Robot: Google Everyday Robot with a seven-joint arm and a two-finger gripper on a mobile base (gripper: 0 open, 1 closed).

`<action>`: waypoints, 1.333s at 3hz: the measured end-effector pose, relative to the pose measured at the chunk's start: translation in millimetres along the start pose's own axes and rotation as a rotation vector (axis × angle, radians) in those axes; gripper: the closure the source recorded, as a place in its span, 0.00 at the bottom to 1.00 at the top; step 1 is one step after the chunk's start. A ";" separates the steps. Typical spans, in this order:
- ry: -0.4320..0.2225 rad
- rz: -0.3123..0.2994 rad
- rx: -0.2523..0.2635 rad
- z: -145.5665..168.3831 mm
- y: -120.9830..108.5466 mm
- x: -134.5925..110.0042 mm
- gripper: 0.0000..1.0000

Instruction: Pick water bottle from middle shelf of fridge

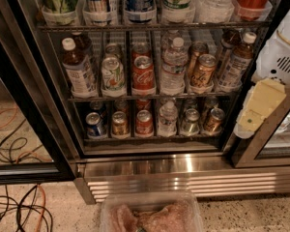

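The fridge (183,167) stands open in front of me, with three wire racks in view. On the middle shelf (150,98) the water bottle (174,66) stands upright at centre right, clear with a white cap. A red can (143,74) is on its left and a gold can (203,72) on its right. Brown-liquid bottles (77,66) stand at both ends of that shelf. My gripper (258,108), cream-coloured on a white arm (282,52), hangs at the fridge's right edge, to the right of the water bottle and a little lower, apart from it.
Another small water bottle (167,120) stands among cans on the lower shelf. Tall cans and bottles fill the top shelf. The black door frame (34,110) slants down the left. Cables (19,207) lie on the floor at left. A clear plastic container (150,216) sits at the bottom centre.
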State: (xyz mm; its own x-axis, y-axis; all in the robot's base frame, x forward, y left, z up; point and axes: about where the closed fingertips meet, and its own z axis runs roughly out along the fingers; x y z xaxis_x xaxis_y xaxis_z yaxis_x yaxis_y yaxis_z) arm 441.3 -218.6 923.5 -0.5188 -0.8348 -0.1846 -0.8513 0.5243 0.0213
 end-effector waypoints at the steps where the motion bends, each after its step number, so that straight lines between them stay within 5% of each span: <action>1: -0.049 0.025 0.006 8.4 -5.0 -10.7 0.00; 3: -0.213 0.292 0.012 46.3 -8.2 -50.5 0.00; 4: -0.216 0.355 0.013 61.3 3.3 -62.5 0.00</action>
State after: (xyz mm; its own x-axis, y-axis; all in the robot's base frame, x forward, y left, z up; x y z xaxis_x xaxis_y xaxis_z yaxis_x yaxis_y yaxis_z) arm 475.8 -154.3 874.9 -0.7504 -0.5477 -0.3700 -0.6205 0.7767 0.1087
